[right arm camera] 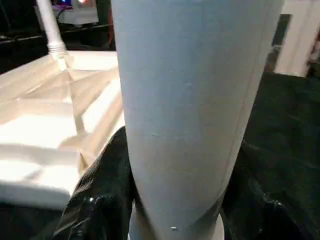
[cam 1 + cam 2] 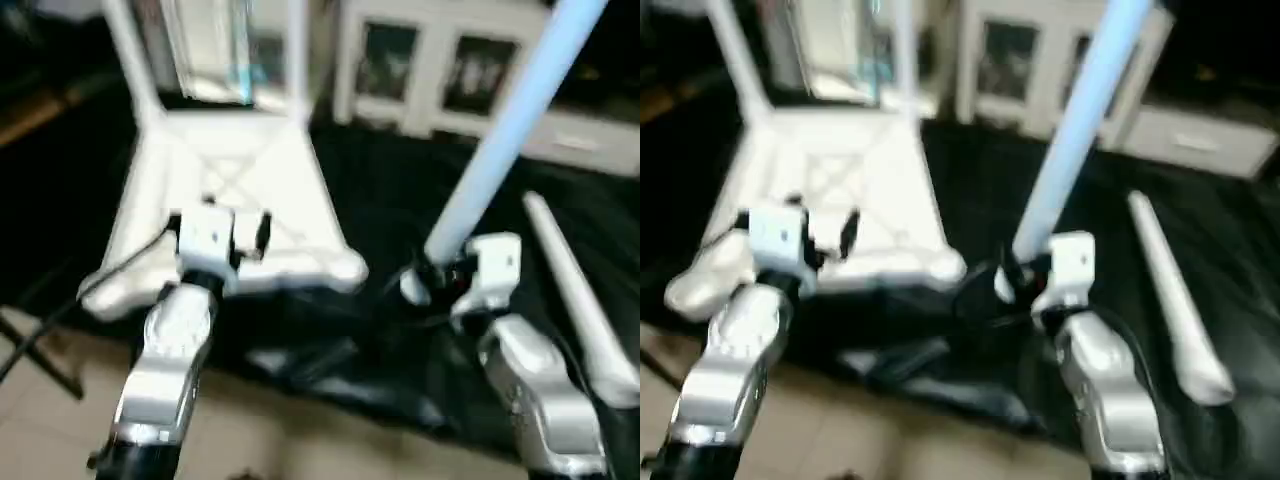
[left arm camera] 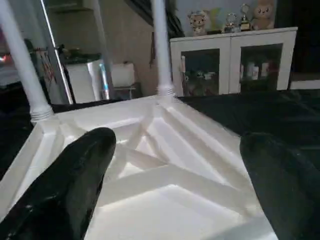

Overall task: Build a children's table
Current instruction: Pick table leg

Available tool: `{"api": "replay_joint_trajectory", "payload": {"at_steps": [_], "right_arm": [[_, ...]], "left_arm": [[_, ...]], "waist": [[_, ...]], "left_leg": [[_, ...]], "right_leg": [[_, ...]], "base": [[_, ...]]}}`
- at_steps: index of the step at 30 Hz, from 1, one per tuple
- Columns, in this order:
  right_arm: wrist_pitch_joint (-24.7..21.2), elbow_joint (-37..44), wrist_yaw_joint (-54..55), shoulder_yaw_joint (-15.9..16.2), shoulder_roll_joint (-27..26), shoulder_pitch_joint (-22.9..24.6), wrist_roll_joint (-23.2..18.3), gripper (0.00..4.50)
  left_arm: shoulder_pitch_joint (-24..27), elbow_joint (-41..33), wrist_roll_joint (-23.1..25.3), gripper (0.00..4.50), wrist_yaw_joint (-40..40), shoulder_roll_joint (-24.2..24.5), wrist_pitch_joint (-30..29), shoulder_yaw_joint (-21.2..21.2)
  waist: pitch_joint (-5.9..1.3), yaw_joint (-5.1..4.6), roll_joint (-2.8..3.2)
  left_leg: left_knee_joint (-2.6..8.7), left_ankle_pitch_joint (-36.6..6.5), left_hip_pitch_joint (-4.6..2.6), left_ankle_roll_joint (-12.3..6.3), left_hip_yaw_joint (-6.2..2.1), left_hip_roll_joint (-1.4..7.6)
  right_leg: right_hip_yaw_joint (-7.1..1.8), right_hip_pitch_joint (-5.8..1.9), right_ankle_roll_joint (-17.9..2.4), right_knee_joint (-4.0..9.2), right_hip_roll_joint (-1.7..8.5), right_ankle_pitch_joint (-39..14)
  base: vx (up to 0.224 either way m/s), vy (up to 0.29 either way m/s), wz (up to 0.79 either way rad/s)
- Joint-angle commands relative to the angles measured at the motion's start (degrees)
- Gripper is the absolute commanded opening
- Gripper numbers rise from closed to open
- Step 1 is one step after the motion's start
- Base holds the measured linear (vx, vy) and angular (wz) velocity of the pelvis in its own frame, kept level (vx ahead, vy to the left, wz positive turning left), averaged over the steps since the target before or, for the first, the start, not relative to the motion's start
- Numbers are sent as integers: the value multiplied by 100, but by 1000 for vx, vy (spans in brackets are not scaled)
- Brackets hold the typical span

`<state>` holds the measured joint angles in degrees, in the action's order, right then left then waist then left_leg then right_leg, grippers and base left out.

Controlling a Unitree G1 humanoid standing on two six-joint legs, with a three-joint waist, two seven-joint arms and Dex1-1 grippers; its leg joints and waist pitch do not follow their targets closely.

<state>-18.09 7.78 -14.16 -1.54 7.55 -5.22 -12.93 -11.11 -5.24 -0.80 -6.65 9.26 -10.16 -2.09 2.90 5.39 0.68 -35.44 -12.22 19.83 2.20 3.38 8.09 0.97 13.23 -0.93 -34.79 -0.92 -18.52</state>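
Note:
The children's table top (image 2: 235, 190) lies upside down on a black cloth, ribbed X-braced underside up. Two white legs (image 3: 20, 55) (image 3: 160, 45) stand in its far corner sockets. My left gripper (image 3: 175, 170) hovers open over the top's near edge, its black fingers (image 3: 65, 185) spread wide with nothing between them. My right gripper (image 2: 440, 275) is shut on the thick end of a third leg (image 2: 510, 130), which rises tilted up and to the right, beside the top's near right corner. Another leg (image 2: 580, 300) lies loose on the cloth at the right.
The black cloth (image 2: 400, 200) covers the work area. A white glass-door cabinet (image 2: 430, 60) stands behind it. Tiled floor (image 2: 60, 400) shows at the near left. A dark cable runs along the left of my left arm.

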Motion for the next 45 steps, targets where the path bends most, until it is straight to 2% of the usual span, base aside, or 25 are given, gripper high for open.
{"api": "replay_joint_trajectory", "payload": {"at_steps": [1,2,4,5,6,7,8,9,10,11,12,13,14,15,16,17,18,20,21,23,26,32,36,39,45], "right_arm": [[-42,174,60,-84,20,-21,-107,189],[-69,203,65,-118,16,-6,-136,189],[-95,263,59,-150,37,28,-165,189],[-96,267,59,-152,39,31,-166,189],[-108,333,65,-163,66,64,-144,189],[-119,364,64,-165,68,77,-137,189],[-127,383,64,-166,68,84,-133,189],[-143,404,89,-167,69,95,-111,189],[-155,418,111,-167,65,101,-92,189],[-142,439,116,-157,69,112,-78,189],[-166,449,117,-154,72,117,-98,189],[-199,462,124,-158,73,122,-120,189],[-199,462,124,-158,73,122,-120,189],[-226,471,132,-163,74,123,-138,189],[-244,493,126,-156,88,122,-138,189],[-239,507,107,-145,110,123,-128,189],[-239,507,107,-145,110,123,-128,189],[-241,514,70,-167,141,117,-143,189],[-227,496,9,-236,167,91,-195,189],[-222,496,-8,-254,172,90,-210,189],[-245,470,-164,-262,223,18,-308,189],[-512,478,-971,-87,459,-158,-847,189],[-875,504,-2042,151,901,-211,-1277,189],[-896,419,-2672,364,1320,-236,-1268,189],[-885,288,-2865,383,1484,-337,-1283,189]], "left_arm": [[-7,34,-45,450,-150,-5,-28,-91],[2,28,-58,450,-172,-17,-40,-108],[16,30,-61,450,-176,-32,-48,-128],[17,30,-62,450,-176,-33,-48,-129],[21,40,-65,450,-193,-48,-52,-141],[21,43,-77,450,-212,-57,-49,-139],[21,45,-85,450,-225,-61,-48,-137],[28,54,-72,450,-223,-61,-46,-142],[32,61,-65,450,-225,-57,-43,-146],[53,56,-93,450,-226,-75,-41,-133],[77,50,-134,450,-278,-70,-27,-123],[111,48,-198,450,-371,-50,-33,-122],[111,48,-198,450,-371,-50,-33,-122],[137,46,-264,450,-473,-27,-55,-124],[209,10,-387,450,-743,64,-41,-160],[253,-41,-478,450,-871,85,-38,-166],[253,-41,-478,450,-871,85,-38,-166],[363,-165,-676,450,-1132,135,-51,-186],[544,-354,-1000,450,-1575,271,-129,-246],[601,-409,-1079,450,-1699,323,-156,-263],[627,-459,-1272,450,-2156,612,-284,-272],[558,-454,-1368,450,-3133,1350,-474,-367],[544,-508,-1532,450,-4103,2106,-880,-661],[451,-456,-1441,450,-4670,2550,-1013,-981],[311,-274,-1107,422,-4900,2778,-1038,-1213]], "waist": [[-536,-364,186],[-465,-228,146],[-424,-194,52],[-383,-220,-23],[-301,-258,-157],[-252,-252,-380],[-245,-202,-495],[-256,82,-623],[-333,171,-640],[-407,147,-585],[-420,56,-635],[-386,33,-542],[-388,44,-449],[-362,1,-200],[-399,-219,-9],[-506,-225,0],[-478,-155,-61],[-427,-64,-284],[-379,34,-399],[-256,51,-359],[-229,-54,-290],[-186,-49,-354],[-218,-42,-354],[-220,-5,-394],[-255,26,-407]], "left_leg": [[608,-1159,-1137,-786,-579,1130],[544,-729,-921,-123,-338,1002],[684,-482,-824,126,-67,963],[788,-494,-834,111,208,967],[926,-801,-787,53,463,949],[913,-1604,-825,43,856,744],[696,-2095,-838,54,1058,444],[-416,-2260,-474,-154,958,-257],[-613,-1702,-193,-124,661,-192],[-788,-191,422,64,144,-111],[-778,170,508,131,98,-105],[-489,984,424,187,48,-67],[-195,1499,419,120,47,-37],[357,2390,312,-200,113,51],[365,3059,138,-775,-286,736],[243,3751,-115,-1129,-473,1000],[210,4244,-213,-1307,-503,1052],[145,3312,79,-1120,-79,517],[293,1592,285,-718,157,309],[494,-740,96,-123,290,439],[659,-1734,57,264,307,553],[661,-2405,22,475,335,511],[691,-1951,100,355,352,524],[666,-2049,11,345,426,536],[651,-1585,42,283,465,552]], "right_leg": [[117,926,-235,-528,375,-820],[224,1025,344,-729,416,-359],[321,1122,477,-787,458,45],[383,1241,287,-735,544,554],[380,1212,-33,-539,662,972],[259,1127,-506,-193,741,1020],[36,1011,-800,83,734,438],[-1040,329,-1614,742,1315,-1838],[-1279,1,-1998,692,1511,-2082],[-932,-222,-1882,304,1455,-75],[-827,-173,-1903,241,1406,1010],[-445,113,-1927,279,1220,2422],[-253,241,-1792,189,993,2867],[95,401,-1206,122,555,2777],[227,647,-461,-362,387,2123],[95,769,-270,-431,579,1776],[-55,898,-163,-324,732,1634],[-224,748,-214,25,987,2172],[-221,525,-311,89,1038,2079],[-173,583,-614,295,949,0],[-131,666,-655,329,862,-989],[-163,758,-349,480,1013,-2155],[-153,707,-379,392,968,-1568],[-155,782,-544,392,991,-1468],[-155,742,-727,325,999,-791]], "base": [[243,141,-2],[243,141,-2],[192,114,-42],[172,112,-53],[182,29,-60],[211,-54,-62],[211,-54,-62],[242,-69,-50],[241,-40,-59],[241,-40,-59],[204,-14,-46],[153,-1,-7],[153,-1,-7],[148,12,0],[140,35,-15],[140,35,-15],[99,51,-13],[25,63,3],[0,0,0],[0,0,0],[-67,21,2],[-39,21,-6],[0,0,0],[0,0,0],[0,0,0]]}}
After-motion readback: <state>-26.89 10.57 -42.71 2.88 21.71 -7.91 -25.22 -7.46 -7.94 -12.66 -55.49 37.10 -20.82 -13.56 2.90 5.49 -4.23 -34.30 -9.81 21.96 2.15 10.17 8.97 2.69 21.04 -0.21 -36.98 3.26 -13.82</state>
